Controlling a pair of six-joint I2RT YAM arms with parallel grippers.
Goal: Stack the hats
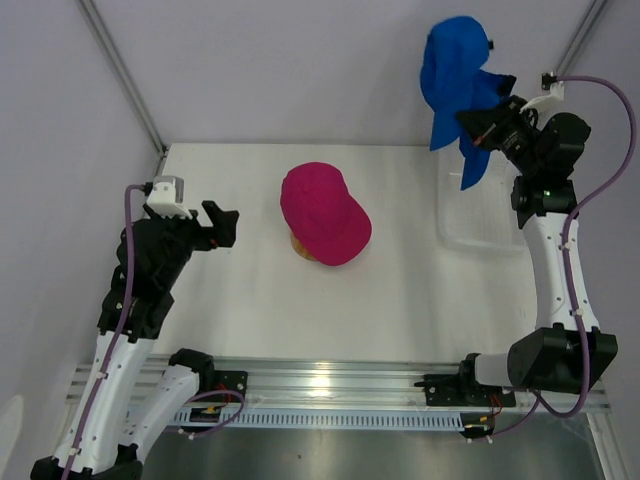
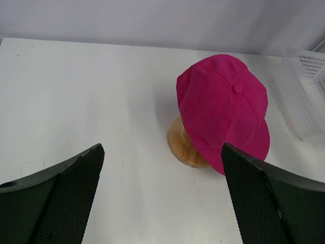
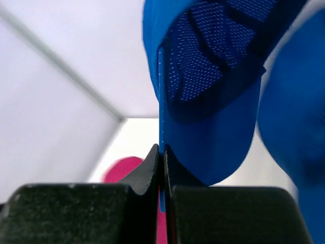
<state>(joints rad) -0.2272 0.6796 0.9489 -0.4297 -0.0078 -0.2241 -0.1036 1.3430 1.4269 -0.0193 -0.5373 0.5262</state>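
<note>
A magenta-pink hat (image 1: 325, 212) (image 2: 223, 101) sits on the wooden stand (image 2: 183, 147) at the middle of the table, its brim drooping toward the front right. My right gripper (image 1: 472, 124) (image 3: 163, 152) is raised high at the back right, shut on the edge of a royal blue hat (image 1: 455, 65) (image 3: 208, 117) that hangs in the air over the basket. More blue fabric (image 3: 294, 127) dangles beside it; I cannot tell whether it is a second hat. My left gripper (image 1: 225, 225) (image 2: 162, 147) stands wide open to the left of the pink hat, holding nothing.
A white plastic mesh basket (image 1: 480, 225) (image 2: 304, 96) stands at the table's right side, under the raised blue hat. Walls and slanted frame poles close in the back. A metal rail runs along the near edge by the arm bases.
</note>
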